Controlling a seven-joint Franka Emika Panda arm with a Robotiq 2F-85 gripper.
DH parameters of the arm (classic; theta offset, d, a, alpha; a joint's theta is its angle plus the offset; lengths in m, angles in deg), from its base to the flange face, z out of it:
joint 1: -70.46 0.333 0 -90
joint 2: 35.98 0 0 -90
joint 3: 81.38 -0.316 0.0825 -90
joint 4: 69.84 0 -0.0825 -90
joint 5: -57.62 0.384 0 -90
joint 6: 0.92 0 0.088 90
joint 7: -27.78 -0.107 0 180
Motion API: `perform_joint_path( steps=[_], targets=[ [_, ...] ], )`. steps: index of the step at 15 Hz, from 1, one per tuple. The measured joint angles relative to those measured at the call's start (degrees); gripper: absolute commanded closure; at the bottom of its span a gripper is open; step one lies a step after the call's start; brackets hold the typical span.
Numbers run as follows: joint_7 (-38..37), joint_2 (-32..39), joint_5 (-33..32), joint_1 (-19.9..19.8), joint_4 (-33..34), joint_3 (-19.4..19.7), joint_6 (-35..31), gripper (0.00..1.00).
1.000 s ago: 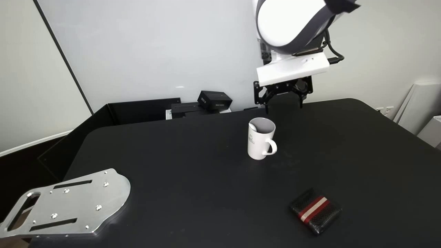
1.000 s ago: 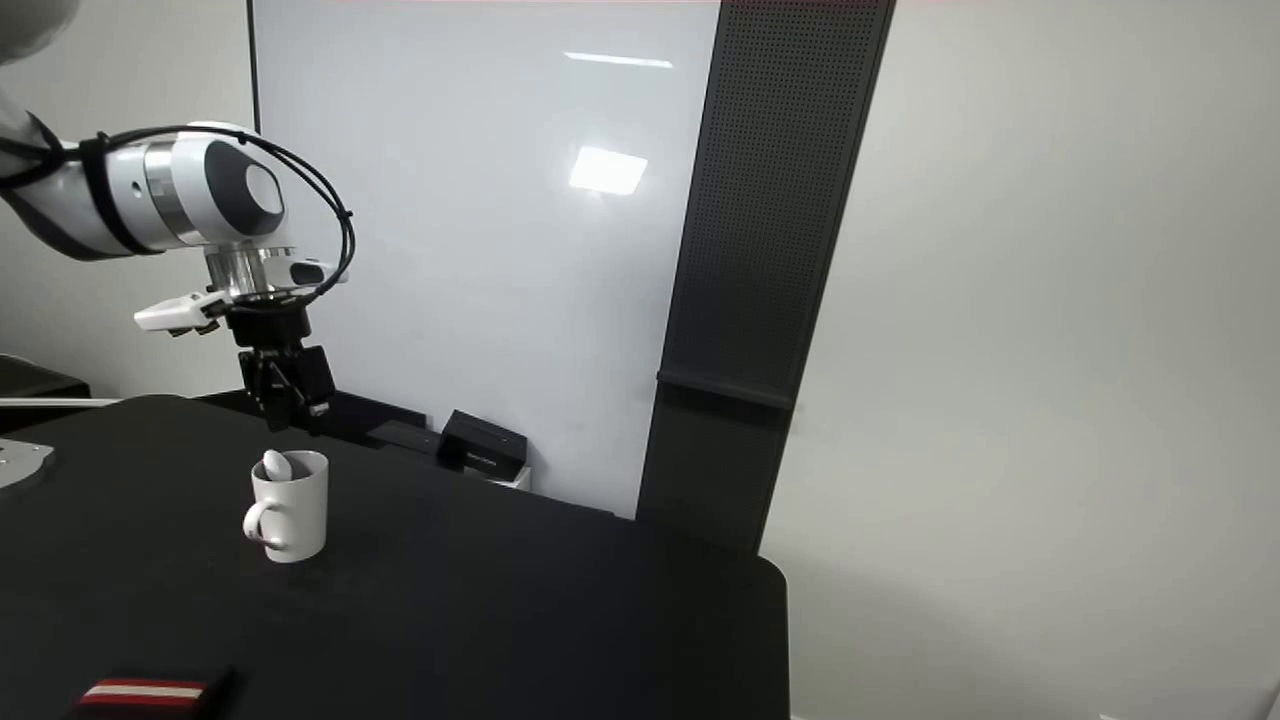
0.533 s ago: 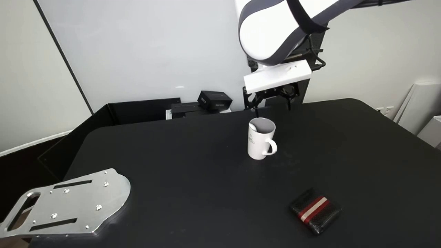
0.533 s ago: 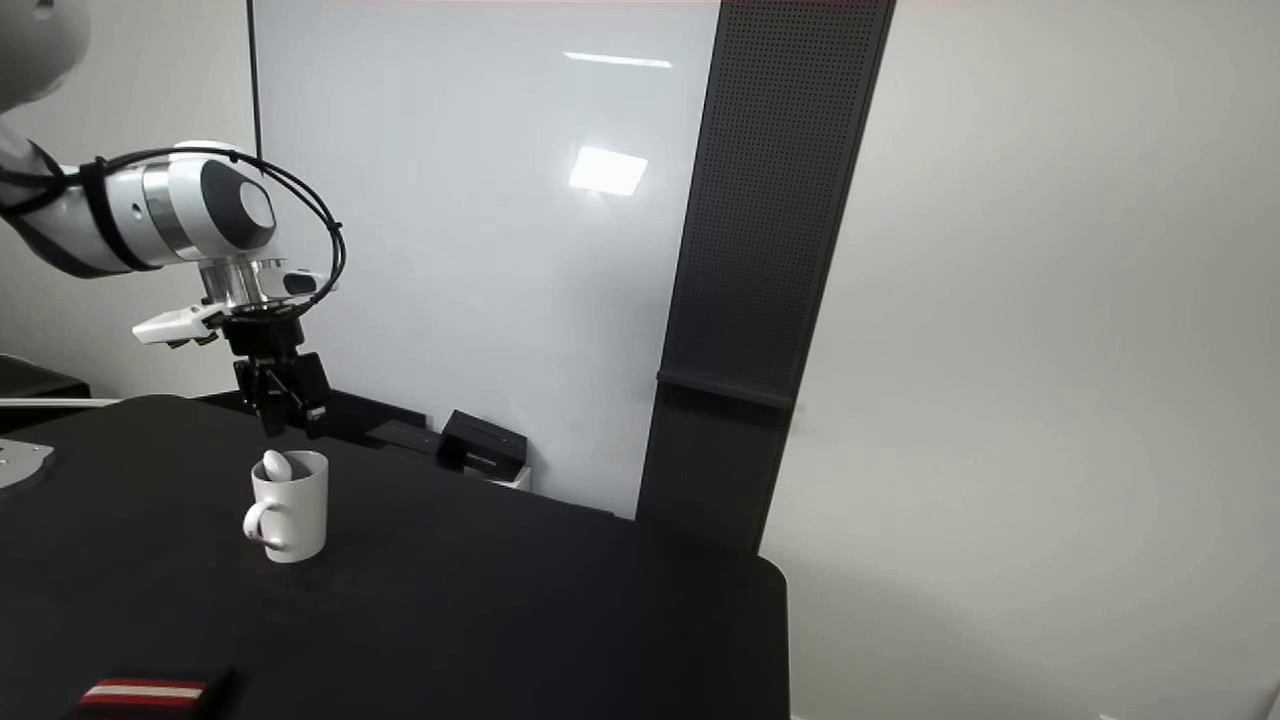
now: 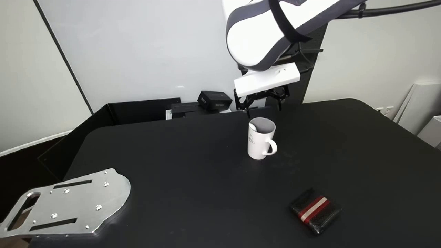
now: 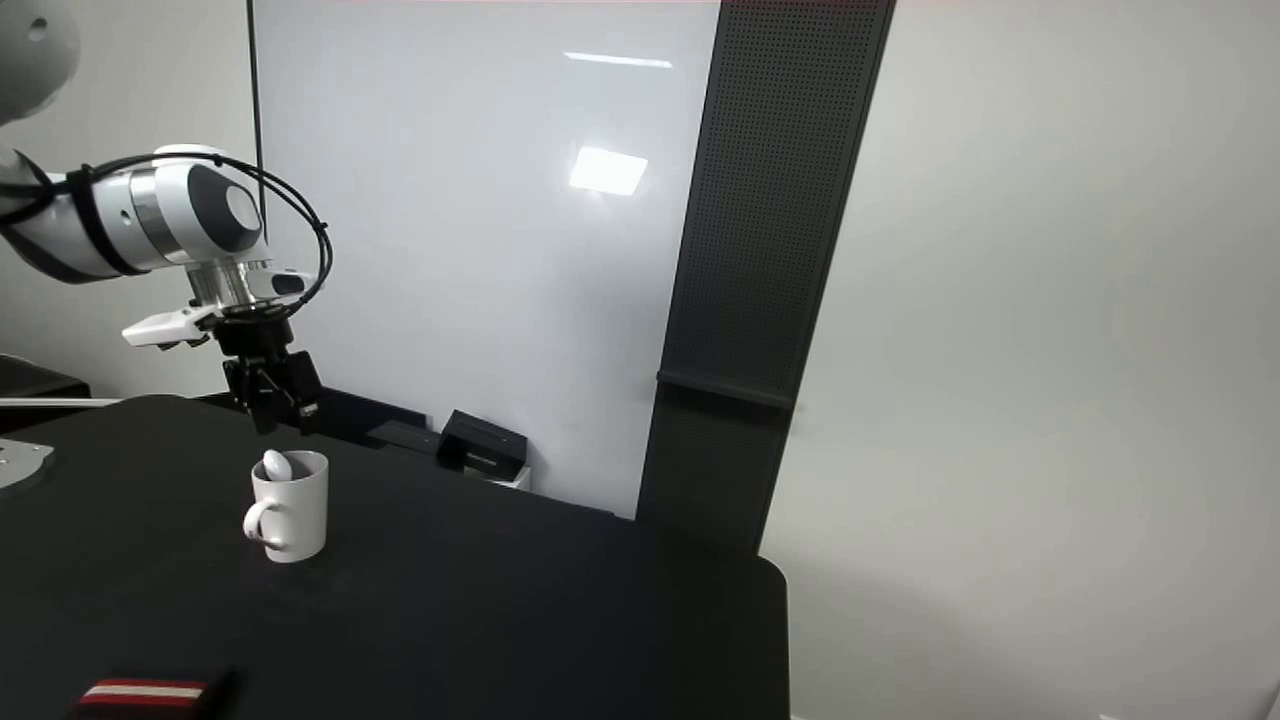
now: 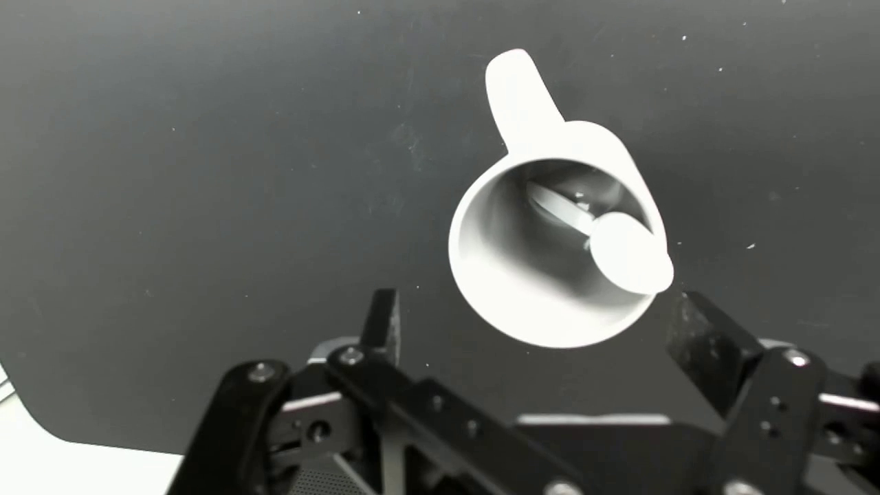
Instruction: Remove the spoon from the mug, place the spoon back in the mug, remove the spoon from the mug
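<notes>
The white mug (image 5: 257,146) stands upright on the black table, in both exterior views (image 6: 305,515). The white spoon leans inside it, bowl up at the rim; the bowl (image 5: 253,127) also shows in an exterior view (image 6: 277,466). In the wrist view the spoon (image 7: 629,254) overlaps the right rim of the mug (image 7: 605,144), its handle reaching down inside. My gripper (image 5: 264,111) is open and empty, above the mug and apart from it, also in an exterior view (image 6: 285,418). In the wrist view the spread fingers of the gripper (image 7: 546,330) sit below the mug's centre, the right fingertip nearest the spoon bowl.
A black block with a red-and-white stripe (image 5: 315,210) lies on the table, also in an exterior view (image 6: 145,692). A silver metal plate (image 5: 82,203) lies at the table's edge. Black boxes (image 5: 215,100) stand beyond the far edge, before a white wall.
My gripper has moved left and slightly down in an exterior view, and slightly left in both, staying open. The mug, the spoon and the striped block have not moved.
</notes>
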Motion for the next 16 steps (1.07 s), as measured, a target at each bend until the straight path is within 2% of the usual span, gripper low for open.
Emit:
perform_joint_path(
  steps=[16],
  targets=[
    [0.8,4.1,-0.1,1.3,4.0,0.6,1.0,0.0]
  ],
)
